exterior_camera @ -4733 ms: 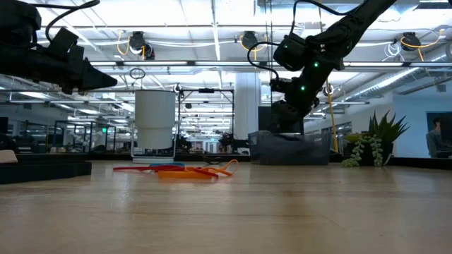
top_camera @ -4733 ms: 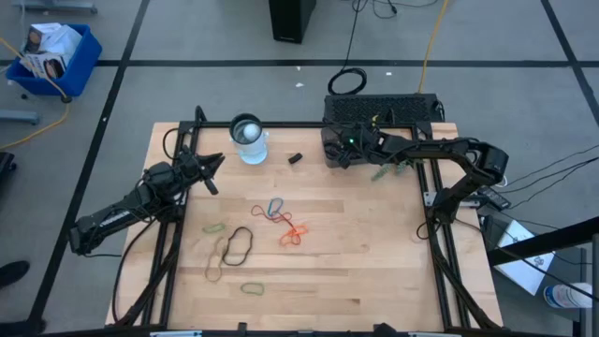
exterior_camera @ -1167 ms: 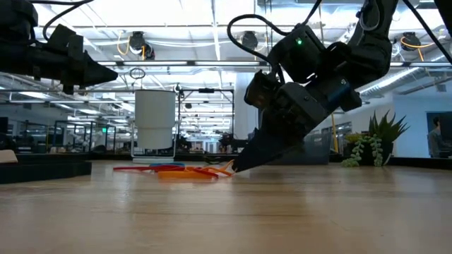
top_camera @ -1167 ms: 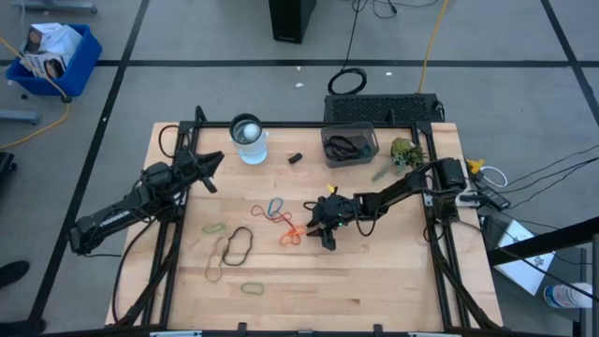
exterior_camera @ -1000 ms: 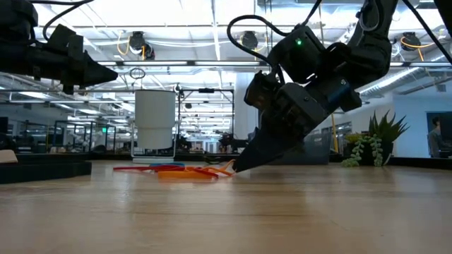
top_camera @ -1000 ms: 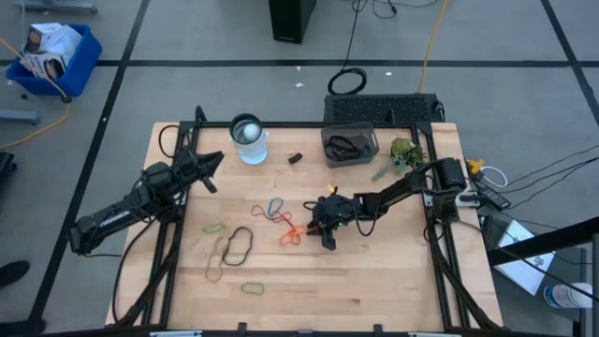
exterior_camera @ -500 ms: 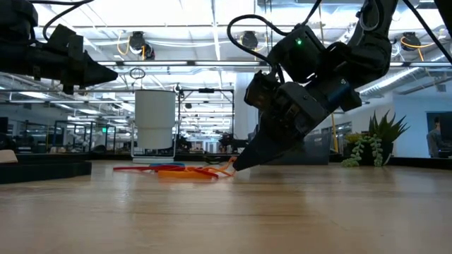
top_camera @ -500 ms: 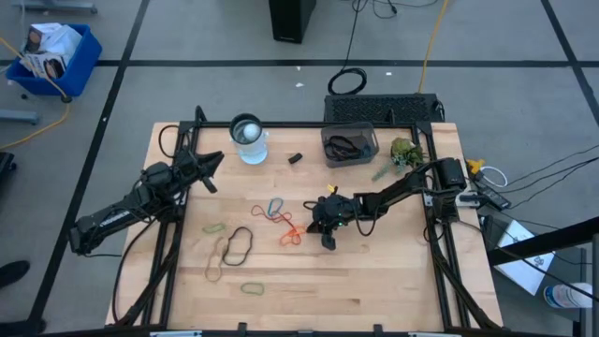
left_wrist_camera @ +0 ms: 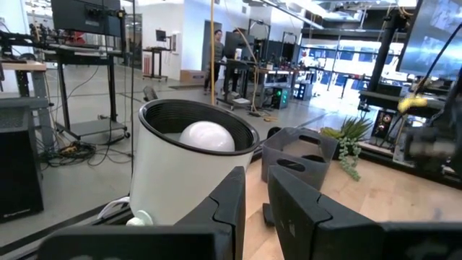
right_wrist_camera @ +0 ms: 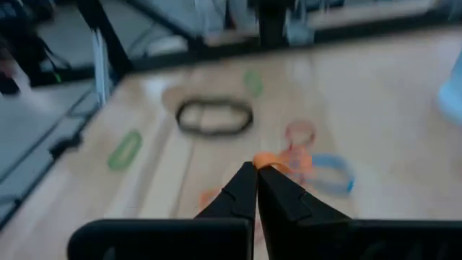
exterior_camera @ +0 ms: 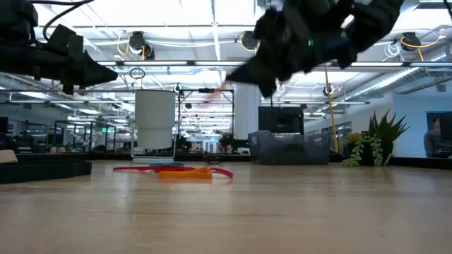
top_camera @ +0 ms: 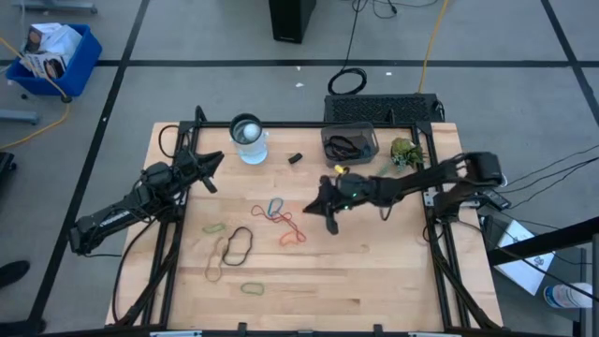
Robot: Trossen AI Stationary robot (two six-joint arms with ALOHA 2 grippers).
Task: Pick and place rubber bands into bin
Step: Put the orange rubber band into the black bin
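Right gripper (right_wrist_camera: pixel 255 170) clamped tight on an orange rubber band (right_wrist_camera: pixel 287 160), pinched at the very fingertips, most of the loop blurred and dangling just past them. Lifted clear of the table (top_camera: pixel 374 271) in the low view, gripper (exterior_camera: pixel 233 76) smeared by motion, only a faint reddish streak (exterior_camera: pixel 215 92) at its tip to mark the band. From above, same gripper (top_camera: pixel 316 207) over mid-table, band too thin to make out there. Just below and beside the fingertips, a red-orange loop (top_camera: pixel 292 236) flat on the wood, next to it a blue and red tangle (top_camera: pixel 273 208). Farther out from the gripper, a black band (top_camera: pixel 239 244), tan loop (top_camera: pixel 214 272) and two green loops (top_camera: pixel 214 227) (top_camera: pixel 252 288), all small and hard to separate. In the low view that pile flattened into one orange-and-blue strip (exterior_camera: pixel 173 170). Behind the gripper, toward the far table edge, the bin (top_camera: pixel 350 146), smoky-grey, dark bands inside but not countable; walls only in the low view (exterior_camera: pixel 289 149), contents hidden. Well off on the other side, left gripper (top_camera: pixel 211 162) hanging above the table near a white cup (top_camera: pixel 248 134), fingers (left_wrist_camera: pixel 226 204) slightly apart with nothing between them; cup's base cut off behind them in the left wrist view (left_wrist_camera: pixel 188 170), a white ball showing inside.
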